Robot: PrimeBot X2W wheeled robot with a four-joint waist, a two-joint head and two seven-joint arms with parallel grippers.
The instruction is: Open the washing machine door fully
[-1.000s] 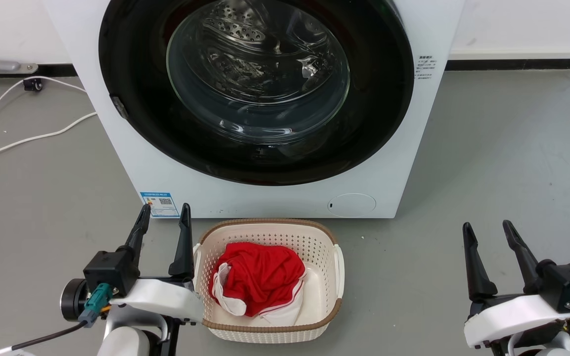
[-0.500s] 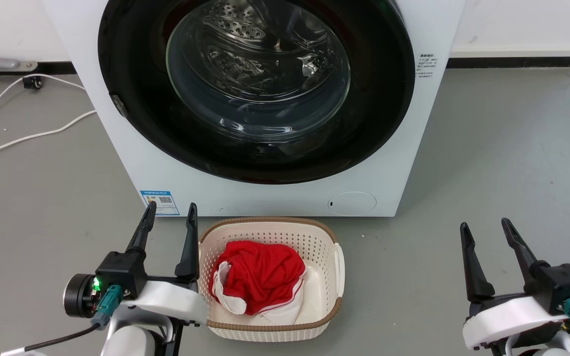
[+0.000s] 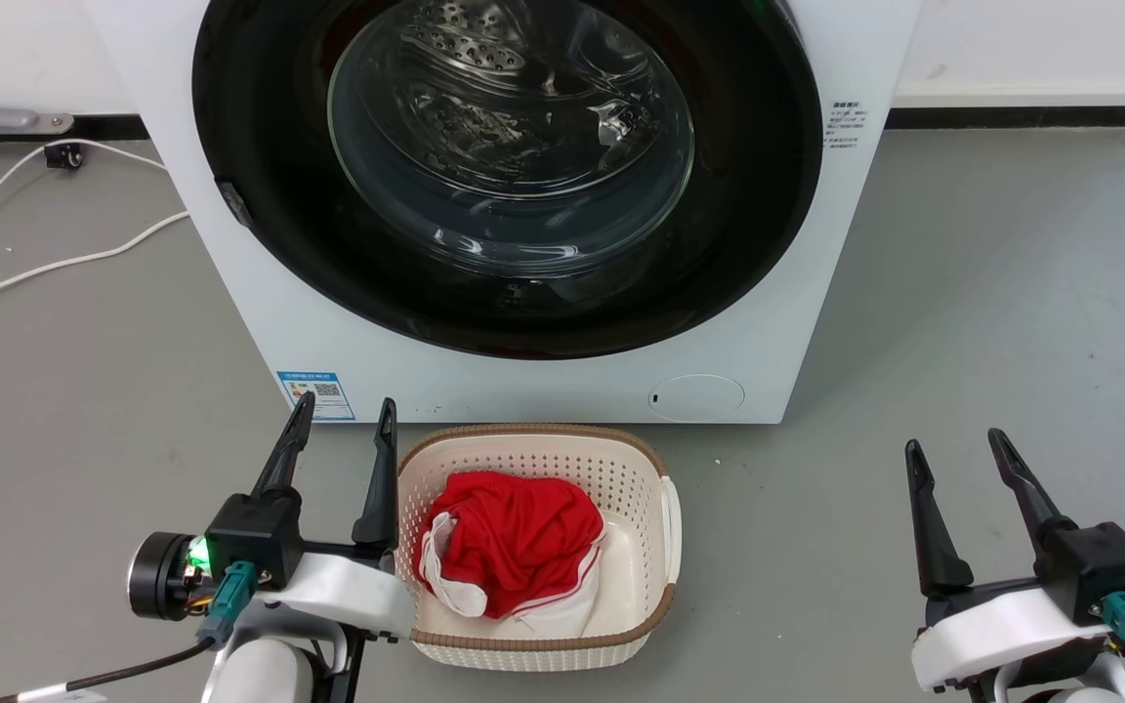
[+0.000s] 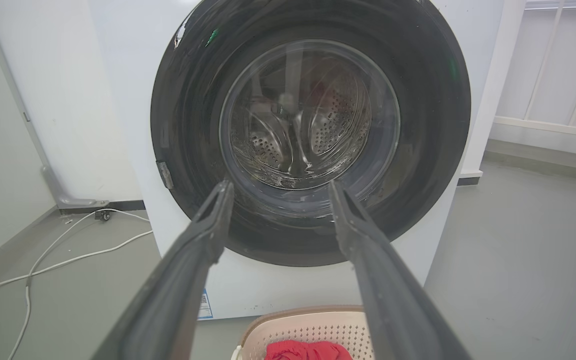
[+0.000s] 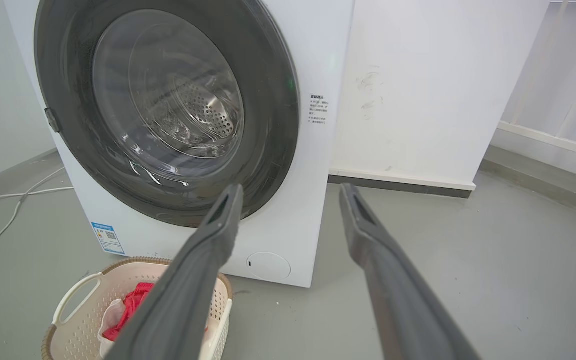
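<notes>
The white washing machine (image 3: 523, 381) stands before me with its round black washing machine door (image 3: 748, 205) lying flat against the front, glass bowl at the centre and steel drum showing through. The door also faces me in the left wrist view (image 4: 433, 125) and the right wrist view (image 5: 273, 125). A small grey latch tab (image 3: 233, 205) sits on its left rim. My left gripper (image 3: 345, 412) is open at the lower left, beside the basket, well short of the door. My right gripper (image 3: 953, 441) is open at the lower right over bare floor.
A cream plastic basket (image 3: 660, 586) holding red and white clothing (image 3: 514, 542) stands on the grey floor right in front of the machine, against my left gripper. White cables (image 3: 55, 264) trail across the floor at the left. A white wall with a dark skirting runs behind.
My left gripper has barely moved. The head view has drifted a little. The door has not moved.
</notes>
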